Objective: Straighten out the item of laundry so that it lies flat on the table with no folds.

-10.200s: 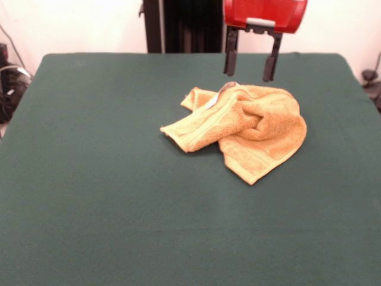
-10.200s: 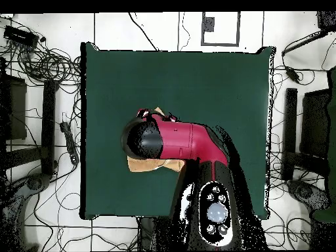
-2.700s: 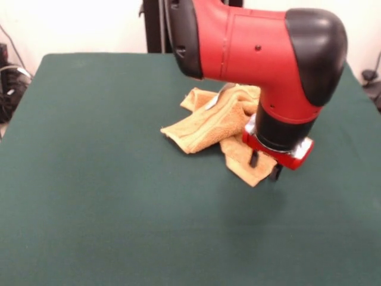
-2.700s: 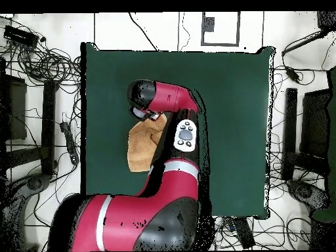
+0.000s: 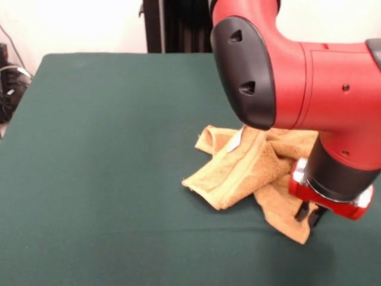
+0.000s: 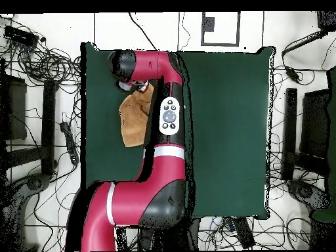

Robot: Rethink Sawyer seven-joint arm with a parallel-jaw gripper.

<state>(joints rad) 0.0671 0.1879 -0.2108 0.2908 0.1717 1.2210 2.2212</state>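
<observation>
on the left of the front view the table (image 5: pixel 89 149) is bare dark green cloth, flat and without other objects, and behind its far edge i see a white wall and, at the far left, some dark cables (image 5: pixel 9 89) on the floor. moving to the right, the towel (image 5: pixel 238 173) lies a little right of the middle, crumpled: one part is folded over in a thick band, a corner with a small white label (image 5: pixel 235 140) sticks up near my arm, and another flap goes toward the near edge. so the towel is clearly not flat yet, and i judge that i am in the step of taking hold of one corner. at the right my gripper (image 5: pixel 309 215) is low, at the near right flap of the towel, touching it or just above it; my fingers look close together, but i cannot tell if they are closed on the cloth or only beside it. the next move, i think, needs a firm hold on this corner and then a pull away from the heap, low over the table, so the folds open. in the overhead view the table has much free room on the side away from the towel, and many cables lie on the floor around it.
</observation>
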